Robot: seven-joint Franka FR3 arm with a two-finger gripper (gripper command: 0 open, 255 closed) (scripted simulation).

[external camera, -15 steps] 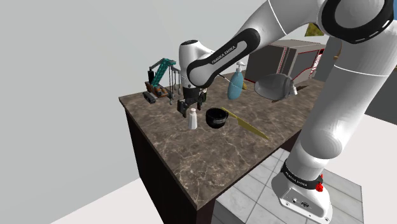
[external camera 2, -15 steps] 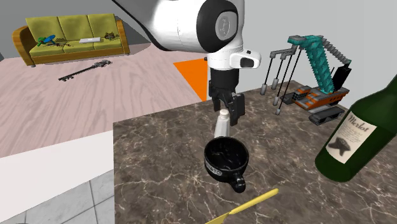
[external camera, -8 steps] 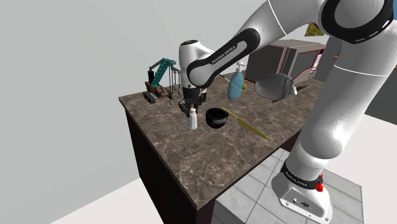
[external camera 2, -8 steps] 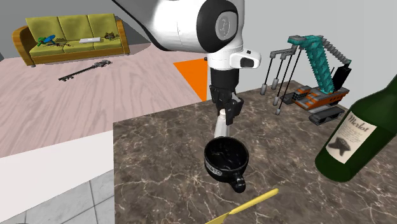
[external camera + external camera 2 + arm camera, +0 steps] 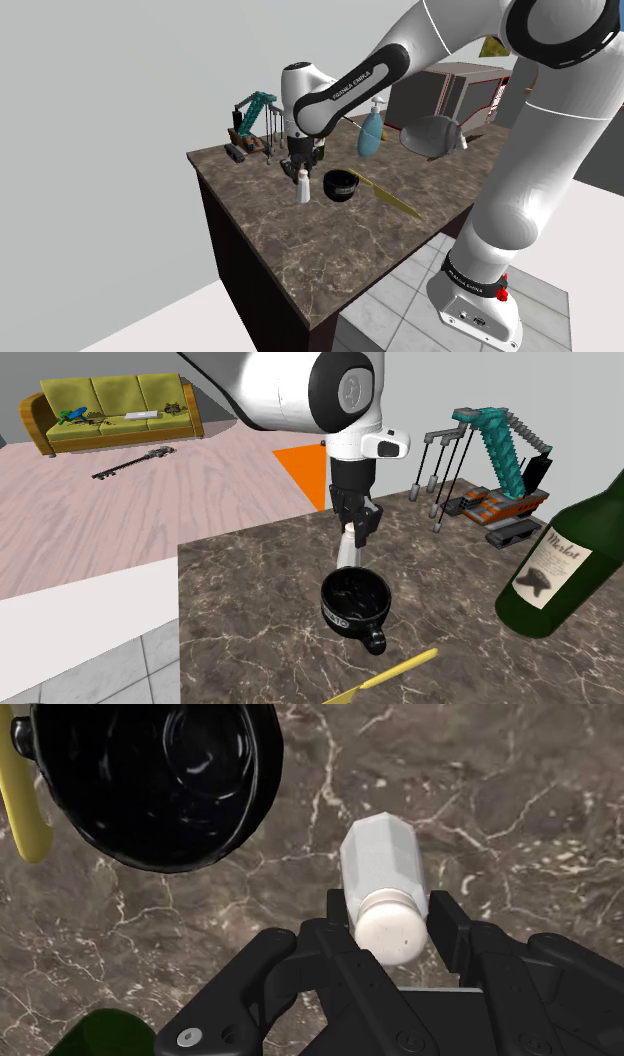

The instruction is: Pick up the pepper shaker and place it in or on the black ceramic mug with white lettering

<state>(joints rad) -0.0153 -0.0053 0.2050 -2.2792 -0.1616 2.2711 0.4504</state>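
The jaws pinch the white shaker (image 5: 385, 869) near its cap, pressing from both sides. The high hold leaves the body free to go down into the mug (image 5: 240, 804). The shaker stands upright on the tabletop (image 5: 250, 612), just beside the black mug, and by the look of it is not yet lifted. Gripping from straight above suits what is left — a plain lift, a short shift, a lowering — since the mug's mouth faces up close by.

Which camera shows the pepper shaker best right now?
The wrist view: the white pepper shaker appears close, cap and faceted body clear, clasped between the fingers. The shoulder view shows a small white shape; the second exterior view shows its lower body beside the black mug.
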